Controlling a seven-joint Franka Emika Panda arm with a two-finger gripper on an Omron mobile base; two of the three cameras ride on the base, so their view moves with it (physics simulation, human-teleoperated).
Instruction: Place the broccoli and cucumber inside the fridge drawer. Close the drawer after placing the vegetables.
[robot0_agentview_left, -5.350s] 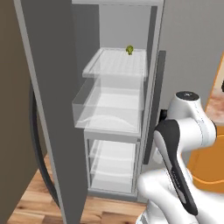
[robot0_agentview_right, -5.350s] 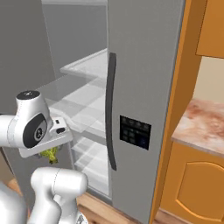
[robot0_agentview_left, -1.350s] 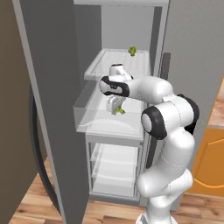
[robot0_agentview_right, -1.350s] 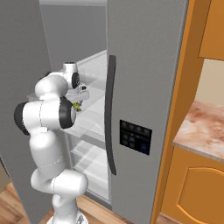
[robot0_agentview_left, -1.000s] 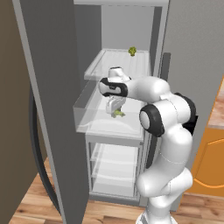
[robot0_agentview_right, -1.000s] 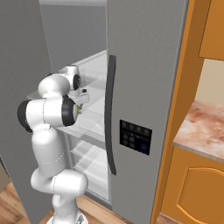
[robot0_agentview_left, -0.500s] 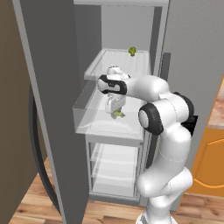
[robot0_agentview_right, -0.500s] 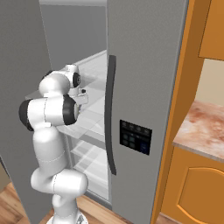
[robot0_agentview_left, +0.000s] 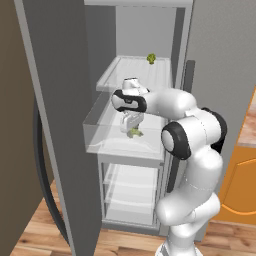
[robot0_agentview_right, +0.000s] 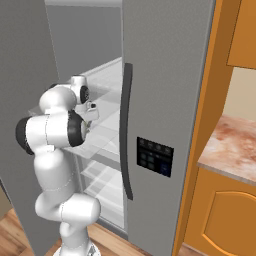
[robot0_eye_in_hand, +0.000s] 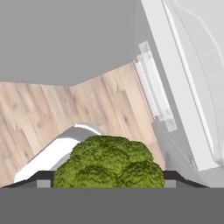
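The fridge drawer (robot0_agentview_left: 102, 139), a clear plastic bin, stands pulled out below the upper shelf. My arm reaches over its right side, and my gripper (robot0_agentview_left: 132, 126) points down inside it. The gripper is shut on the broccoli (robot0_agentview_left: 134, 132), which hangs low in the bin near its floor. In the hand view the bumpy green broccoli (robot0_eye_in_hand: 109, 164) sits between the two fingertips of the gripper (robot0_eye_in_hand: 109, 180), with wood floor showing through the clear bin beneath. From the right base view the hand (robot0_agentview_right: 89, 107) is partly behind my elbow. The cucumber is out of view.
A small yellow-green lump (robot0_agentview_left: 151, 58) lies at the back of the white shelf (robot0_agentview_left: 125, 72) above the drawer. The open grey fridge door (robot0_agentview_left: 55, 125) stands close on the left, and the shut door with its dark handle (robot0_agentview_right: 125, 130) is on the right. Lower shelves (robot0_agentview_left: 130, 195) sit beneath.
The arm has come forward from beside the base into the drawer with the broccoli. Over the last second the hand has sunk slightly lower in the bin.
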